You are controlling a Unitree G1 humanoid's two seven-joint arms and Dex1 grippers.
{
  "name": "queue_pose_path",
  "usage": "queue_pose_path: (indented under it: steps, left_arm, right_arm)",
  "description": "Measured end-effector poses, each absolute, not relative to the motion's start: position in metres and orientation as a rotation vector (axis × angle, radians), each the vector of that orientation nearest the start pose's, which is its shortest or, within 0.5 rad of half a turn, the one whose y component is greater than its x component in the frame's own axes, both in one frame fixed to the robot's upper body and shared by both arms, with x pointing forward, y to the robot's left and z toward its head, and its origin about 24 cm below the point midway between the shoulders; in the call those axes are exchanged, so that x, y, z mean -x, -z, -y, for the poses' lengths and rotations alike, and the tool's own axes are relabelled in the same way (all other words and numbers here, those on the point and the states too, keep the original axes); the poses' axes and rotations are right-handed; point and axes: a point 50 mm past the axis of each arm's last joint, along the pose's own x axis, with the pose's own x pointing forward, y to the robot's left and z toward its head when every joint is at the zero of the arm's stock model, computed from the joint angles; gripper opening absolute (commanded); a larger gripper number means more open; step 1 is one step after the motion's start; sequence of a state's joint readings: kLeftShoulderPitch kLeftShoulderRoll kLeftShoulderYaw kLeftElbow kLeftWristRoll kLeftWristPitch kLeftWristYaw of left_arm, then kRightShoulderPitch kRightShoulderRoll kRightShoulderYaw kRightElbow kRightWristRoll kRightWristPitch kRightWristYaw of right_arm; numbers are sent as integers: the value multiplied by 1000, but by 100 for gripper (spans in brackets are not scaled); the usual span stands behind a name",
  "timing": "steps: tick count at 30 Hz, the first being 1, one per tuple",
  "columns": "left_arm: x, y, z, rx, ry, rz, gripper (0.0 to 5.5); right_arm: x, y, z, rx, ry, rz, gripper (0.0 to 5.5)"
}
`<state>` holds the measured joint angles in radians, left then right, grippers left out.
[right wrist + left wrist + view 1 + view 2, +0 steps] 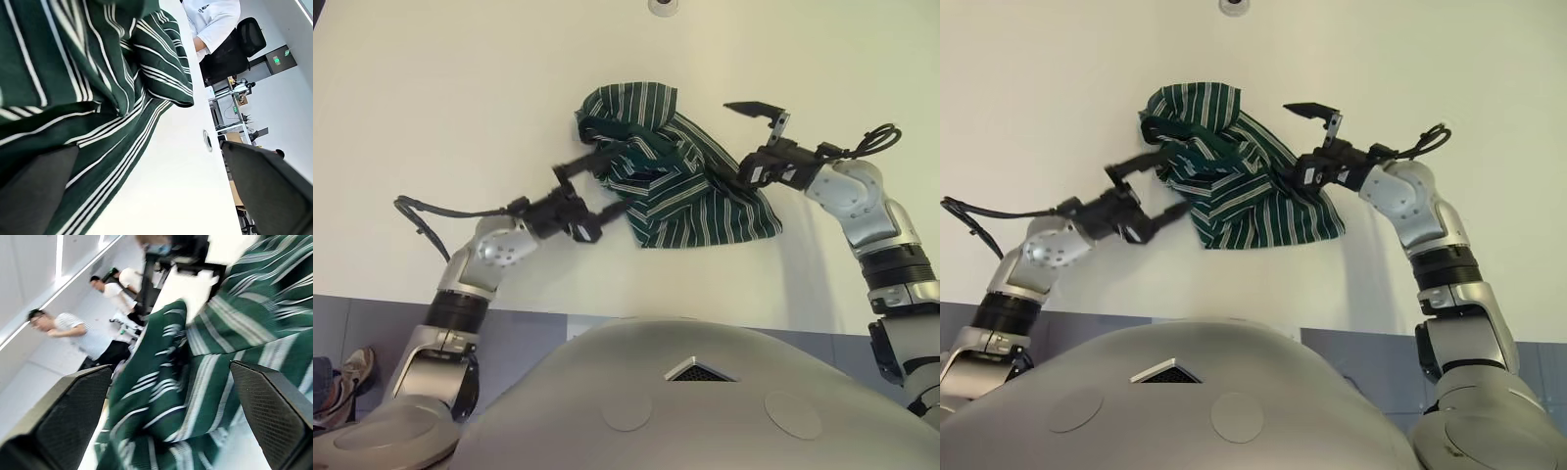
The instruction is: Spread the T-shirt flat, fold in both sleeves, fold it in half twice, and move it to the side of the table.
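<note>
**Position.** The T-shirt (pixel 680 191) lies bunched in a heap near the middle of the counter (pixel 450 88), not yet spread.

**Handling (judgement).** The cloth looks light and limp. It will probably sag, drag and fold on itself, and several layers may lift together. It cannot break. Slip risk should be low if I pinch a hem or seam rather than a loose fold.

**Claw state.**
- My left claw (pixel 612 178) is wide, with its fingers at the heap's left edge, one on either side of a fold and not closed on it.
- My right claw (pixel 739 145) is also wide. One finger stands clear above the cloth and the other sits low against the heap's right side, with cloth under it.

**Recommended hold.** Take one outer edge per claw, a single layer where possible, then draw the two apart. I cannot tell which edge is hem or sleeve.

**Room.** There is open counter to the left, to the right and beyond the heap. The near edge runs just below my arms, so cloth could slide off there. A round port (pixel 662 5) sits at the far edge, well apart.
</note>
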<state>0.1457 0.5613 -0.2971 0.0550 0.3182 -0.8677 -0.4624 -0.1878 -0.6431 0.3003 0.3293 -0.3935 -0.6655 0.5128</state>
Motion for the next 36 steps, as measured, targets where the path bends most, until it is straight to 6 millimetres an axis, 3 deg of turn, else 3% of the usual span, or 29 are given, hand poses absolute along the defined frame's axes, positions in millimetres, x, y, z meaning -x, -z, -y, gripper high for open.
queue_pose_path:
  steps: [6,8,11,14,20,24,26,29,33,36]
  left_arm:
    - [-186,-64,-167,-703,1038,451,438]
    - [-191,-76,-175,-570,1001,456,438]
    - [-200,-111,-176,-233,929,544,438]
    - [-220,-124,-165,-198,895,547,438]
    - [-273,-112,-114,-513,850,440,438]
    - [-290,-76,-86,-683,924,272,438]
    - [-287,-55,-83,-734,998,183,438]
    - [-268,-31,-81,-762,1186,96,438]
    - [-253,-29,-83,-791,1341,136,438]
    - [-221,-28,-95,-740,1517,171,438]
  right_arm:
    - [-261,-34,179,1147,-1004,163,540]
    - [-265,-35,182,1154,-982,160,540]
    - [-265,-34,183,1153,-979,158,540]
    - [-266,-33,184,1163,-986,149,540]
    - [-267,-35,182,1171,-986,162,540]
    - [-267,-35,180,1174,-994,163,540]
    - [-267,-35,180,1174,-994,163,540]
    - [-268,-36,181,1177,-993,166,540]
    - [-268,-36,182,1180,-992,160,540]
    - [-272,-36,184,1186,-959,147,540]
